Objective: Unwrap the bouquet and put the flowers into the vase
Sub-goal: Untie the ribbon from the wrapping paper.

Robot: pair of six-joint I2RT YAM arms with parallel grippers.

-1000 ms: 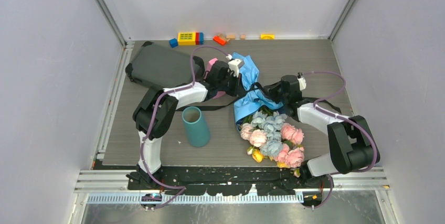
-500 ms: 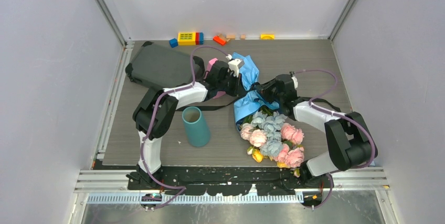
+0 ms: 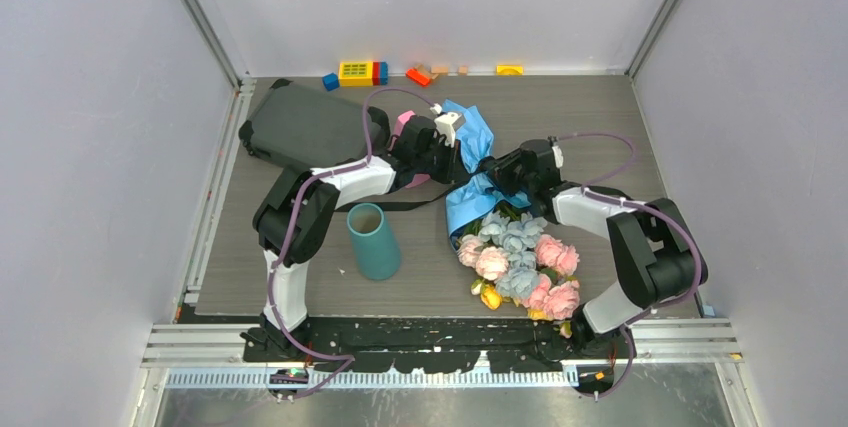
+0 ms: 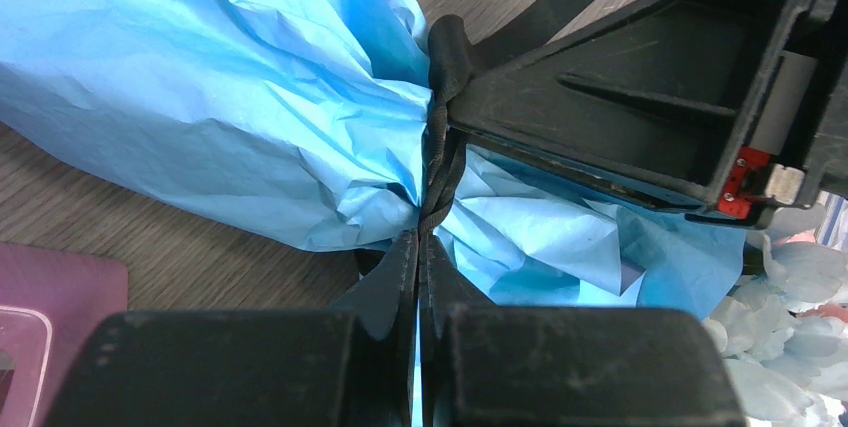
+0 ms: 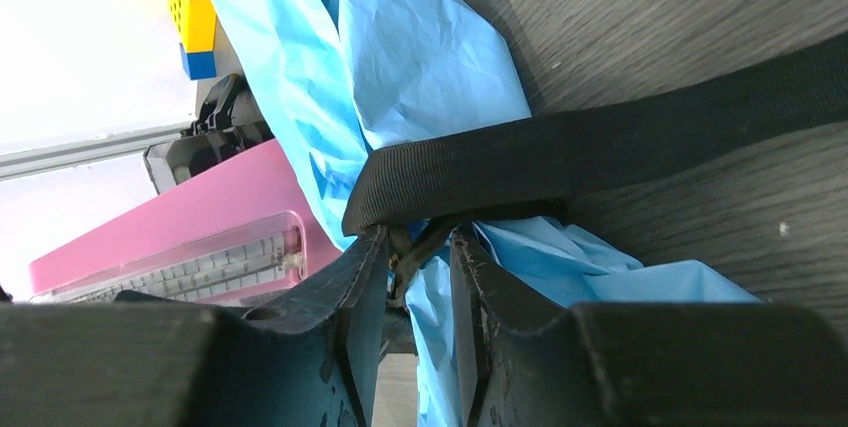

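The bouquet lies on the table, its pink, pale blue and yellow flowers pointing toward the near edge. Its blue paper wrap is cinched by a black ribbon. My left gripper is shut on the twisted ribbon at the tie, seen from above beside the wrap. My right gripper stands open at the tie from the other side, with a ribbon strand and blue paper between its fingers, just under the flat ribbon band. The teal vase stands upright left of the bouquet.
A pink metronome sits just left of the wrap. A black bag lies at the back left. Toy blocks line the back wall. A loose ribbon tail trails toward the vase.
My right gripper has moved left up to the ribbon tie and its jaws have opened. The left gripper has stayed shut in place.
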